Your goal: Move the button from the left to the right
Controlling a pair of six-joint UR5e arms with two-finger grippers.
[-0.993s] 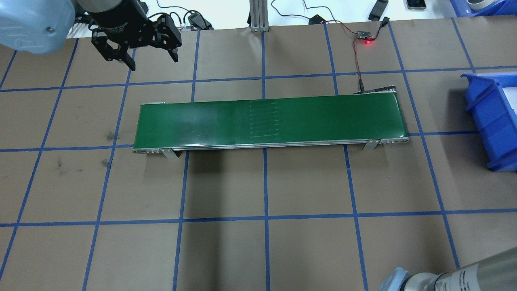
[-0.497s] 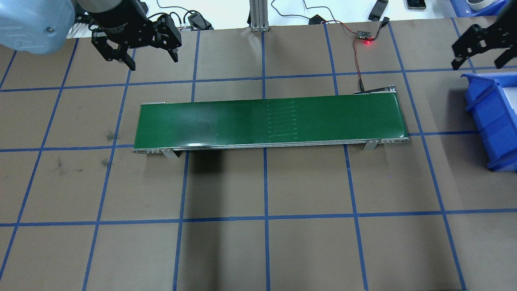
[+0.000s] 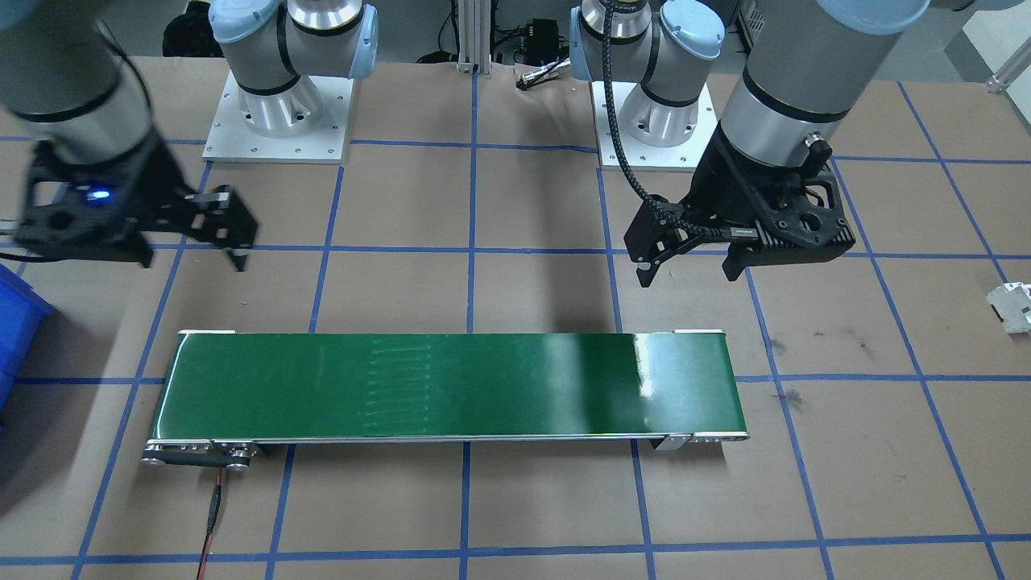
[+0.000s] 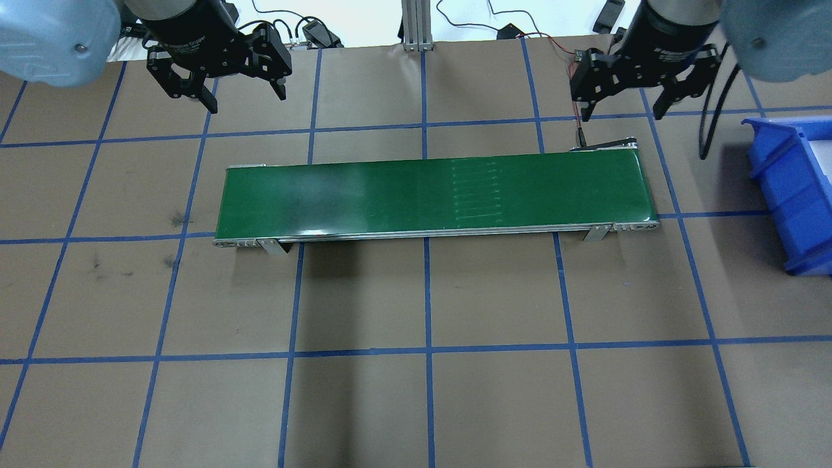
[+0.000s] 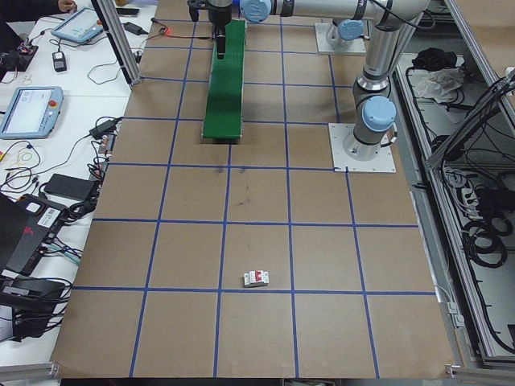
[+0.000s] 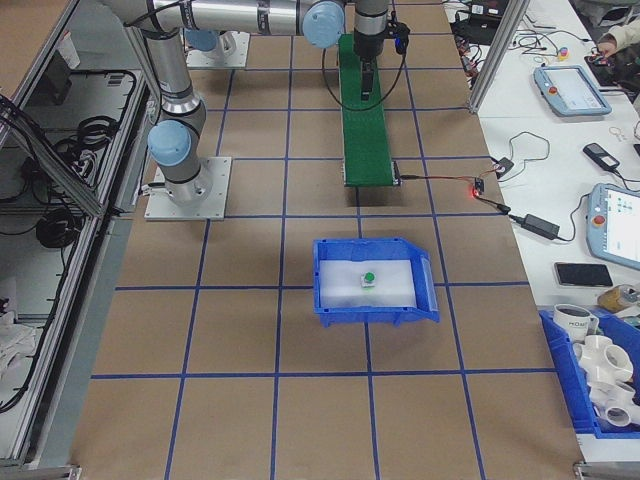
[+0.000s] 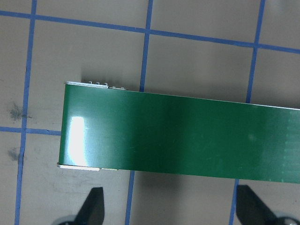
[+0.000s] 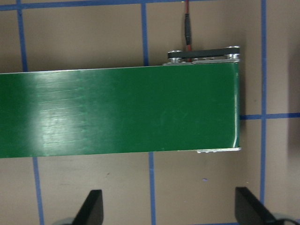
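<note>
Overhead exterior view: both grippers, left [image 4: 218,84] and right [image 4: 625,97], are held spread and empty above the belt [image 4: 429,195] ends. The button [image 6: 368,277] is seen lying in the bin [image 6: 375,312]; judged delivered, so arms should be kept clear.

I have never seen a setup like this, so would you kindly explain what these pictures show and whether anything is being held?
Two robot arms stand at a brown table taped into blue squares. Four pictures come from fixed cameras: above, opposite, and at each table end. Two come from cameras on the wrists, looking down. A green conveyor belt lies mid-table. The left hand hangs open over one end, the right hand open over the other; neither holds anything. The button, green-capped, sits in a blue bin on the right. A white part lies alone on the left.
</note>
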